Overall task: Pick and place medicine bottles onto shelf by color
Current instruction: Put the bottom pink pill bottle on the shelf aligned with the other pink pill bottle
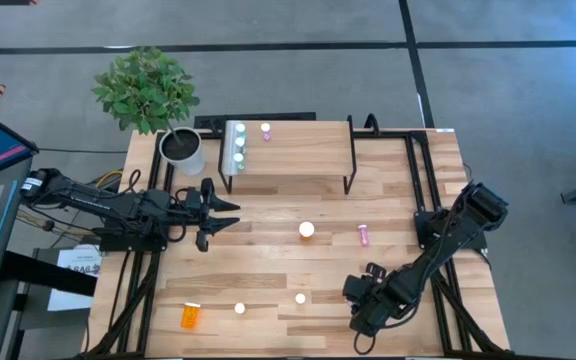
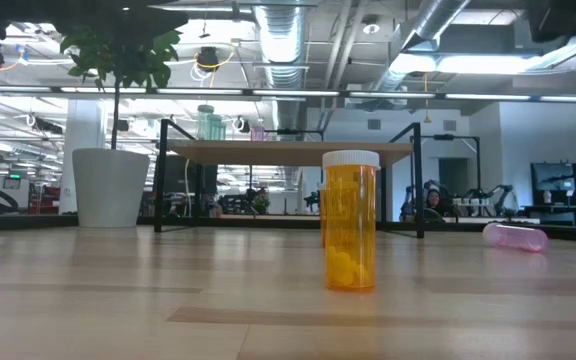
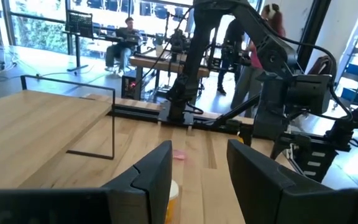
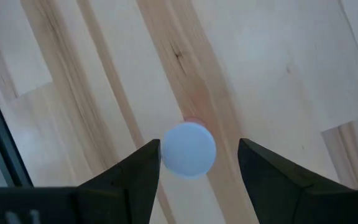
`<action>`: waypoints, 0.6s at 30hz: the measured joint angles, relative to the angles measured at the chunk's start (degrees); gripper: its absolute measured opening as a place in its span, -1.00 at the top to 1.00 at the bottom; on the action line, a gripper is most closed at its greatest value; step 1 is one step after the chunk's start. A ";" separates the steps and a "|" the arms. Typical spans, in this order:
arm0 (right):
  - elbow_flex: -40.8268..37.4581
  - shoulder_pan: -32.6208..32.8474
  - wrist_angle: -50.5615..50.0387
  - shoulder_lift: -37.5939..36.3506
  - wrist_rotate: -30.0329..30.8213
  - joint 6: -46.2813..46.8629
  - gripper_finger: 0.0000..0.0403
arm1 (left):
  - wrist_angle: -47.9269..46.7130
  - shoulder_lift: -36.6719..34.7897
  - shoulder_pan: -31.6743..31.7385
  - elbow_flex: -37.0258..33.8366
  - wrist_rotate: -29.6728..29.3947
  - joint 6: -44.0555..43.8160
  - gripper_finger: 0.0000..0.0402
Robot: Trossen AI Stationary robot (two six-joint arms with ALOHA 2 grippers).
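My right gripper (image 4: 199,152) points down at the near right of the table (image 1: 360,300), open. A small bottle's round white cap (image 4: 189,149) shows between its fingers, which stand either side without touching; a hint of pink shows under the cap. My left gripper (image 1: 226,210) hovers level and open in front of the shelf (image 1: 298,150), holding nothing. Green bottles (image 1: 238,148) and a pink one (image 1: 265,130) stand on the shelf's left end. On the table stand an upright orange bottle (image 1: 306,230), two small white-capped ones (image 1: 300,298) (image 1: 239,308), and a pink bottle (image 1: 363,235) and an orange one (image 1: 190,316) lying down.
A potted plant in a white pot (image 1: 183,150) stands just left of the shelf. Black frame rails (image 1: 423,190) run along the table's right side. In the low view the orange bottle (image 2: 351,220) stands in front of the shelf (image 2: 288,152), the pink one (image 2: 515,237) lying to its right.
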 joint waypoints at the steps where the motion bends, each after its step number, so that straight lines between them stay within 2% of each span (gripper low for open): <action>1: 0.00 0.00 0.02 0.00 0.00 0.00 -0.15 | -0.02 0.00 0.00 0.00 -0.02 0.00 0.30; 13: 0.02 -1.09 -0.17 -0.04 0.08 -0.48 0.34 | -0.04 0.00 0.00 0.00 -0.06 0.00 0.30; 18: 0.04 -1.92 0.20 -0.04 0.09 -2.05 0.40 | -0.04 0.00 0.00 0.00 -0.10 0.00 0.30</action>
